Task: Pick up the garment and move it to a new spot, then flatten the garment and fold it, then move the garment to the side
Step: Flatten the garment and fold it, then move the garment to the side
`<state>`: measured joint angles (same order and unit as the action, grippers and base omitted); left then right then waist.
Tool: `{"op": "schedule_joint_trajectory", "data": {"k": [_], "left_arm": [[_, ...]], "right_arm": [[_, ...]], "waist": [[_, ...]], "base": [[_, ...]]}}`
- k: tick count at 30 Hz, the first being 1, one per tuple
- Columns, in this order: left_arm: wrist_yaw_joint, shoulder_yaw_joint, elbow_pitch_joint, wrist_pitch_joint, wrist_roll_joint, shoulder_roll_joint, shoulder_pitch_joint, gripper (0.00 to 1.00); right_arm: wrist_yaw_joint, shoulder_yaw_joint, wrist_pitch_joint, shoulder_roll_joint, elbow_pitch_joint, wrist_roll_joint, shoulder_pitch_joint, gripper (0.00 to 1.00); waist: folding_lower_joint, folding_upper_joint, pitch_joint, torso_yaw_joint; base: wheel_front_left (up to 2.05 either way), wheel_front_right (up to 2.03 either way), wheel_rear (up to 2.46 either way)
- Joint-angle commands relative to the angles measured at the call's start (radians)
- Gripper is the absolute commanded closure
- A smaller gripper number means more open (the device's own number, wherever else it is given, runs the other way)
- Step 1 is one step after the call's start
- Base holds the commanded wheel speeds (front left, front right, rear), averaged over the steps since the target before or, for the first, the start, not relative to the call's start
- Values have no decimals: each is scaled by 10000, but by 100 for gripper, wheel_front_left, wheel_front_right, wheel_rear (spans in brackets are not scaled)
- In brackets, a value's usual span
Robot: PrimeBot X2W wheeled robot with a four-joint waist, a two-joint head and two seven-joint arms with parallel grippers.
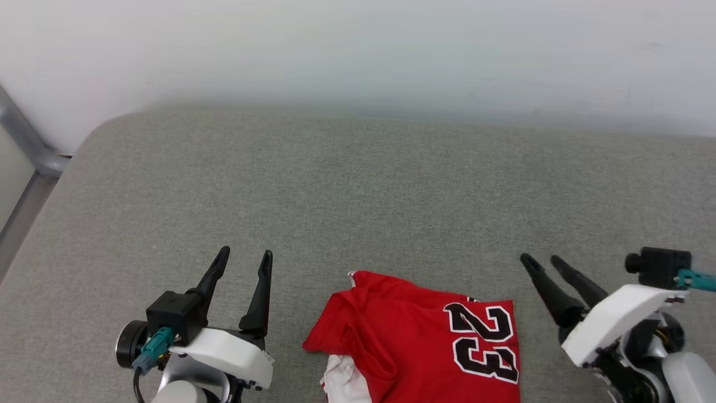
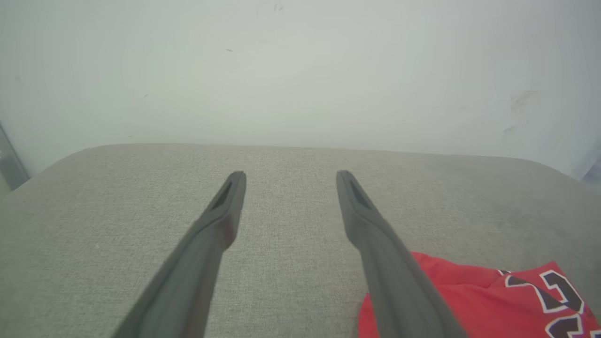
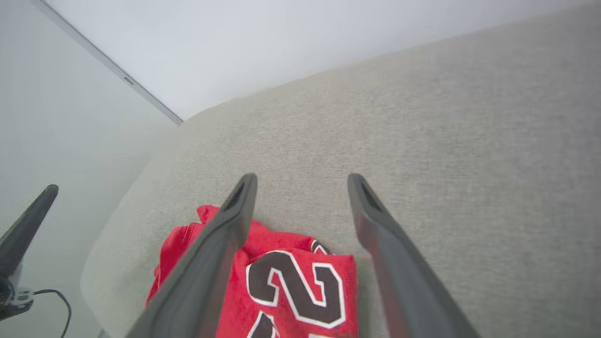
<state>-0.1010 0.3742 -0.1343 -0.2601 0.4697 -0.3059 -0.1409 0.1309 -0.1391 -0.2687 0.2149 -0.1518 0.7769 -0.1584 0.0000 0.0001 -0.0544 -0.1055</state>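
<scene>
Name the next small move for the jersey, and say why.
Probably lower the right claw to the right edge of the red jersey and close. The jersey looks folded on the grey cushion, and the left claw and right claw stand open, touching nothing.

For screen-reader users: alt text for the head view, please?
A roughly folded red garment with a black 23 lies at the near edge of a grey cushioned surface, touched by neither gripper. The open left gripper and open right gripper flank it, fingers pointing toward a pale wall.
</scene>
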Motion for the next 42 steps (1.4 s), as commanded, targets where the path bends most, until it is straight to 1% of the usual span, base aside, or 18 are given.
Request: {"op": "schedule_joint_trajectory", "data": {"k": [1, 6, 10, 15, 20, 24, 30, 38, 41, 42], "left_arm": [[-79, -78, 34, -57, 7, -75, 143, 0], [-233, -131, 133, -7, 46, -178, 425, 0], [-358, -184, 211, 29, 74, -241, 637, 0], [-486, -220, 222, 24, 65, -328, 863, 0], [-500, -242, 211, 8, 141, -338, 1041, 0], [-546, -254, 189, -10, 83, -359, 1146, 0], [-588, -332, 202, -31, -9, -432, 1196, 0], [-585, -414, 182, -40, -28, -476, 1042, 0], [-574, -437, 192, -45, -23, -468, 999, 0], [-546, -440, 210, -48, -32, -457, 937, 0]], "right_arm": [[-5, 331, 134, 15, 158, -459, 224, 0], [-5, 1627, 542, -156, 913, -2261, 886, 0], [-5, 2232, 895, -301, 1575, -3554, 1483, 0], [-5, 2529, 1600, -437, 2241, -4692, 1975, 0], [-5, 2402, 2161, -598, 2562, -5381, 2441, 0], [-5, 2332, 2441, -771, 2716, -5585, 2805, 0], [-5, 2306, 2524, -1030, 2850, -5583, 3036, 0], [-5, 2345, 2437, -1046, 2899, -5601, 2909, 0], [-5, 2397, 2362, -1012, 2889, -5533, 2868, 0], [-5, 2474, 2244, -987, 2845, -5318, 2877, 0]], "waist": [[0, -1, 198, 213], [0, -1, 495, 502], [0, -1, 655, 697], [0, -1, 787, 912], [0, -1, 928, 983], [0, -1, 1002, 1004], [0, -1, 987, 1082], [0, -1, 920, 1083], [0, -1, 893, 1067], [0, -1, 849, 1019]], "base": [[0, 0, 0], [0, 0, 0], [0, 0, 0], [0, 0, 0], [0, 0, 0], [0, 0, 0], [0, 0, 0], [0, 0, 0], [0, 0, 0], [0, 0, 0]]}}
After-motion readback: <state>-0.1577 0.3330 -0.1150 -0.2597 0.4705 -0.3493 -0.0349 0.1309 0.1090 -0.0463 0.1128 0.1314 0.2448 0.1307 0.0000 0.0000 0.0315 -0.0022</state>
